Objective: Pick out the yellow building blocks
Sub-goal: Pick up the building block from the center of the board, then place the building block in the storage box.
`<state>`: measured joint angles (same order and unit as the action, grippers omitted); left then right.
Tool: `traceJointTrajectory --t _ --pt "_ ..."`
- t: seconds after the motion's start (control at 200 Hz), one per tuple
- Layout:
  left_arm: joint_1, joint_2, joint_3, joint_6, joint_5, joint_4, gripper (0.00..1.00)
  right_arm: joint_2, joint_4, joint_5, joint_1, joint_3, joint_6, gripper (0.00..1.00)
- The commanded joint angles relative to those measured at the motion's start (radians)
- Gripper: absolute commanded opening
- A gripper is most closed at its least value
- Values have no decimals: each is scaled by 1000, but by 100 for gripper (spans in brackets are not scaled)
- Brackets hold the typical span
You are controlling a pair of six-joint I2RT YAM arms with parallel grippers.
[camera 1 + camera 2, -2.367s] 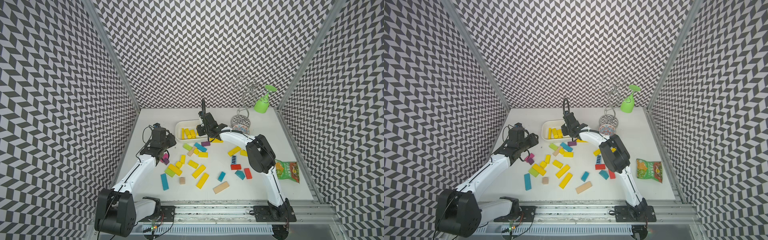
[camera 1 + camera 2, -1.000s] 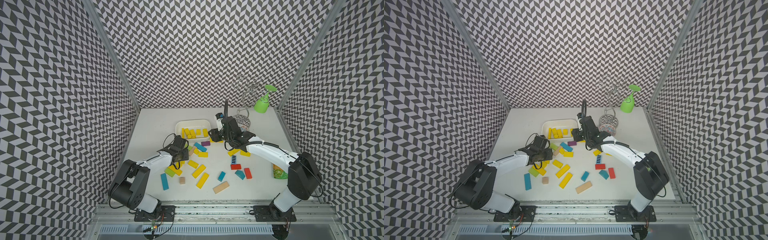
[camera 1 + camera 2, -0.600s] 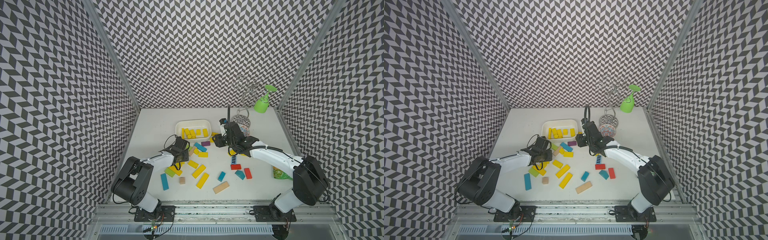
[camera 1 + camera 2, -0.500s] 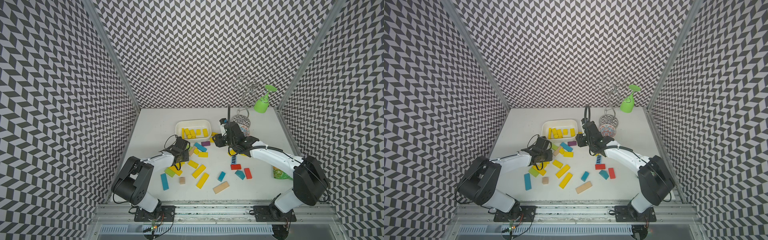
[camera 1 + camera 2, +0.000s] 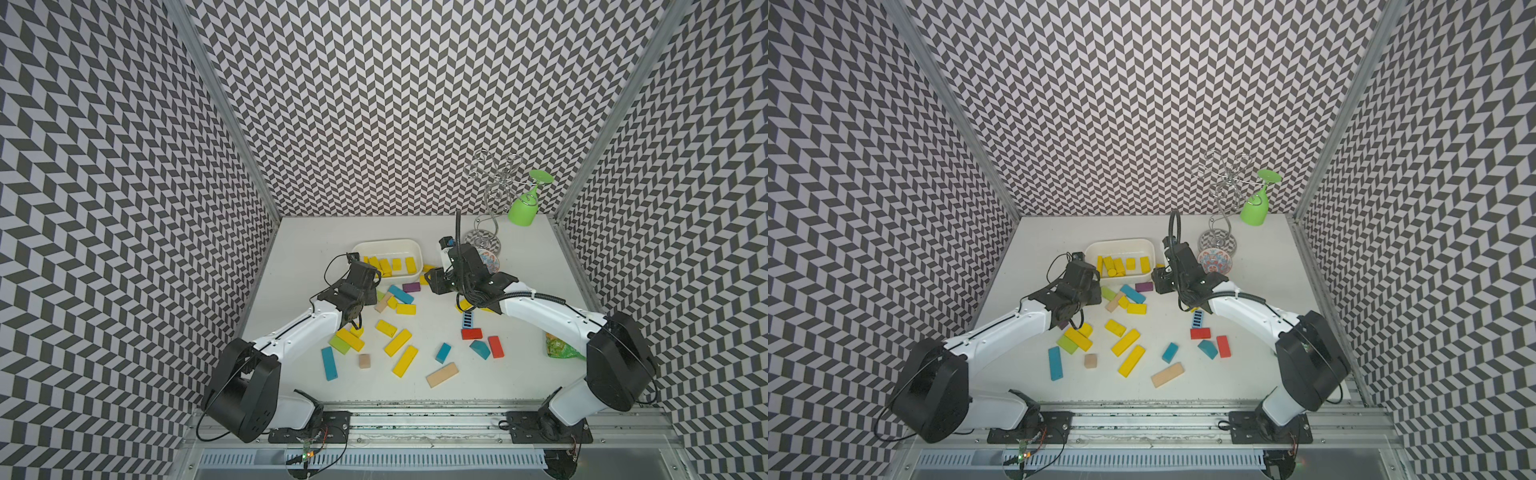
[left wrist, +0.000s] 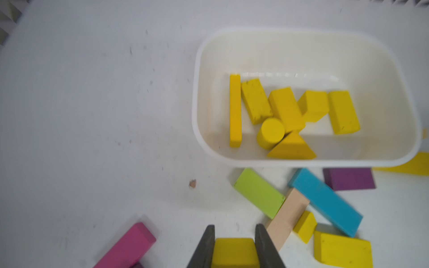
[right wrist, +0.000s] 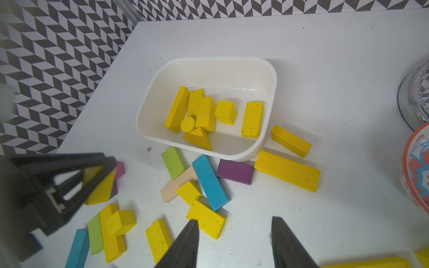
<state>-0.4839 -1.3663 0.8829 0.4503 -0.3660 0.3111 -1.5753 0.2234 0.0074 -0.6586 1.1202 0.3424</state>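
Yellow block (image 6: 234, 251), likely light, stiff, slick-painted, pinched across flat sides by left gripper (image 6: 234, 232); right gripper (image 7: 235, 221) spread empty.

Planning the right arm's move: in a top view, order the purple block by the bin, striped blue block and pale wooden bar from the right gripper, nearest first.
1. purple block, beside the right gripper.
2. striped blue block, mid-table.
3. pale wooden bar, by the front edge.

Left jaws have clamped a yellow block (image 6: 235, 250).
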Motion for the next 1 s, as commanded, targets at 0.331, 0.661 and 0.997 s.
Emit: traceJointTrajectory --t 0.331,0.661,0.997 --pt "71 -287 272 -11 57 -139 7 26 -1 44 -1 3 13 52" --pt "132 -529 400 -87 94 -168 9 16 5 59 15 -2 12 52" --pt "136 -626 468 -94 116 -165 37 -8 13 56 33 22 -17 52"
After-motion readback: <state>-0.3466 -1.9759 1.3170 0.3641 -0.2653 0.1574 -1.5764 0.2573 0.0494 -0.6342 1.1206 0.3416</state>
